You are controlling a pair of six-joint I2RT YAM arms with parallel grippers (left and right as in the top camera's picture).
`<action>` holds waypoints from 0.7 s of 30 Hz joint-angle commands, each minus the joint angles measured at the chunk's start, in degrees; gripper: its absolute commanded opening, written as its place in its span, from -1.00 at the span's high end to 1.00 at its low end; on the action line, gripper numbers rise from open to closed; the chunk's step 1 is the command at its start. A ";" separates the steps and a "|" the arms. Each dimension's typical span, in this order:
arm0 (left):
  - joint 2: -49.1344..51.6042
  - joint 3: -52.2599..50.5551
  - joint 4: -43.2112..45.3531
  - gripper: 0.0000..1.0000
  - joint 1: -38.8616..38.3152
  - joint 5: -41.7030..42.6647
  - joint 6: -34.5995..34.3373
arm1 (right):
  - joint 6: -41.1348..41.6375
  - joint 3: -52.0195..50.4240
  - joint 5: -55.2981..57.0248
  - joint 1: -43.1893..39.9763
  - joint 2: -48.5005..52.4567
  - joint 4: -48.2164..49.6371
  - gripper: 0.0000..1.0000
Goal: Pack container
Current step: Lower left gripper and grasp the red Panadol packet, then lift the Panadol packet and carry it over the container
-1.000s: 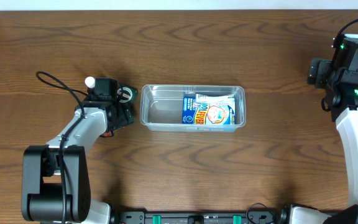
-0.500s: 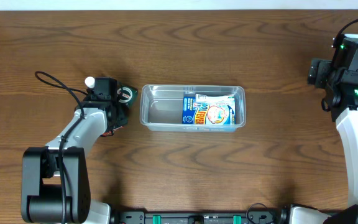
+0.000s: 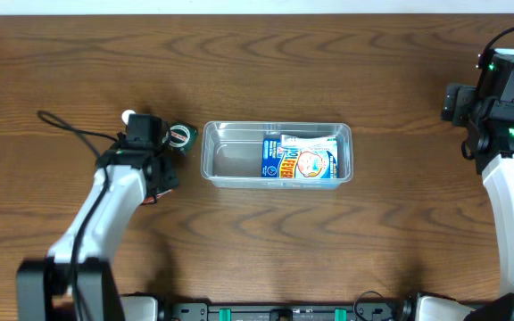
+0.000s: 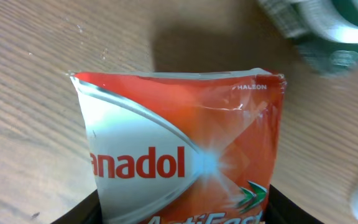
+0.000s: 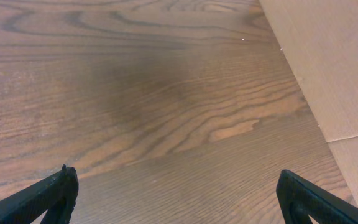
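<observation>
The container (image 3: 277, 153) stood at the centre of the table (image 3: 257, 53) in the overhead view, with its long axis running from 9 to 3 o'clock. It was a clear, shallow tub with rounded corners and a rim. A blue-and-white packet (image 3: 300, 159) lay flat inside it and filled the 3 o'clock half. The 9 o'clock half showed only the bare floor of the tub.

The left pincer (image 4: 182, 211) was positioned at 9 o'clock from the container, near its short wall but apart from it. The left wrist view showed the two dark fingers (image 4: 79, 211) set on either side of the near end of a red-and-white Panadol packet (image 4: 179, 143), so the pincer was closing on that packet. The free end of the packet pointed away from the wrist camera and cast a shadow on the wood beyond it.

A small green-and-white item (image 3: 180, 135) stood on the table between the left arm and the container's 9 o'clock wall. It was blurred in the wrist view and could not be identified further.

The right pincer (image 5: 176, 190) was well apart from the container at 3 o'clock, near the table edge. Its fingers (image 5: 55, 193) were spread wide over bare wood with nothing between them. A tan panel (image 5: 334, 62) lay at 2 o'clock in the right wrist view.
</observation>
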 commanded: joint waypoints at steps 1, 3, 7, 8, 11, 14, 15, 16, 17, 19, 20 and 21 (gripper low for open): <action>-5.86 2.03 -1.18 -0.12 -0.09 6.56 3.67 | 0.85 0.11 0.57 -0.22 -0.37 -0.09 -0.98; -8.92 2.03 -1.27 -0.11 -0.24 10.12 5.29 | 0.85 0.11 0.57 -0.22 -0.37 -0.09 -0.98; -14.43 2.03 -0.24 -0.08 -2.27 13.35 8.79 | 0.85 0.11 0.57 -0.22 -0.37 -0.09 -0.98; -15.58 2.03 0.22 -0.04 -3.10 13.35 9.79 | 0.85 0.11 0.57 -0.22 -0.37 -0.09 -0.98; -18.29 2.03 1.97 0.03 -5.90 13.33 12.09 | 0.85 0.11 0.57 -0.22 -0.37 -0.09 -0.99; -20.04 2.03 4.28 0.09 -8.76 13.33 12.24 | 0.85 0.11 0.57 -0.22 -0.37 -0.09 -0.98; -20.46 2.05 5.16 0.09 -9.86 13.31 12.22 | 0.83 0.11 0.57 -0.22 -0.37 -0.09 -0.98; -20.63 2.08 5.75 0.10 -10.56 13.31 12.20 | 0.83 0.11 0.57 -0.22 -0.37 -0.09 -0.99; -20.74 2.14 6.32 0.11 -11.34 13.31 12.09 | 0.85 0.11 0.57 -0.22 -0.37 -0.09 -0.98; -20.76 2.47 7.02 0.13 -12.61 13.31 11.43 | 0.85 0.11 0.57 -0.22 -0.37 -0.09 -0.99; -20.76 2.78 7.08 0.14 -13.18 13.31 10.97 | 0.85 0.11 0.57 -0.22 -0.37 -0.09 -0.98; -20.76 3.17 7.02 0.19 -13.60 13.31 10.34 | 0.85 0.11 0.57 -0.22 -0.37 -0.09 -0.99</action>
